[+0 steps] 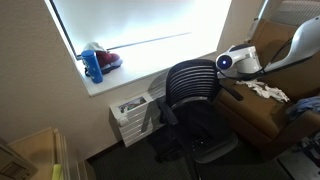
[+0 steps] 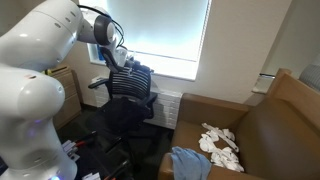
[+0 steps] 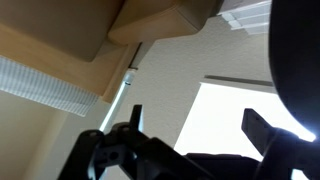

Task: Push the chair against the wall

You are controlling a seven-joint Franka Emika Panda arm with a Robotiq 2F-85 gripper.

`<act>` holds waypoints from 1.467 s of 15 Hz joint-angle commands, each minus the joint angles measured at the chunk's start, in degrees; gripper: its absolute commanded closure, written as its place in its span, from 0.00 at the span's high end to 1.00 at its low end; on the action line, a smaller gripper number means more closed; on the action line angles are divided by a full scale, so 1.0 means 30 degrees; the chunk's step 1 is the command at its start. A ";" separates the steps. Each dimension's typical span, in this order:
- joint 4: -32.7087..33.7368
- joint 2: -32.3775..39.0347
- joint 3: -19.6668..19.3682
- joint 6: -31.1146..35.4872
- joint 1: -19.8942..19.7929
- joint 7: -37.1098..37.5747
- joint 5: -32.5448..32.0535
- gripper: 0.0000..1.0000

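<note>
You are holding the pincer [image 3: 195,135] with its fingers [image 3: 133,118] standing spread apart, nothing lying between them; in an exterior view it is hovering at the 12 o'clock edge of the chair [image 2: 130,95], by the top of the slatted back; whether it is touching cannot be told. The chair is standing just beside the wall [image 1: 38,80], below the white sill [image 1: 150,72]; in an exterior view the arm [image 1: 285,50] is reaching in from 3 o'clock. A blue bottle [image 1: 93,66] is resting on the sill at 10 o'clock of the chair; the brown armchair [image 2: 270,130] is carrying white cloth [image 2: 222,140] at 4 o'clock.
</note>
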 commanded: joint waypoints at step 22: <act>-0.0315 0.0575 -0.0327 1.1723 0.0082 -0.2100 0.1562 1.00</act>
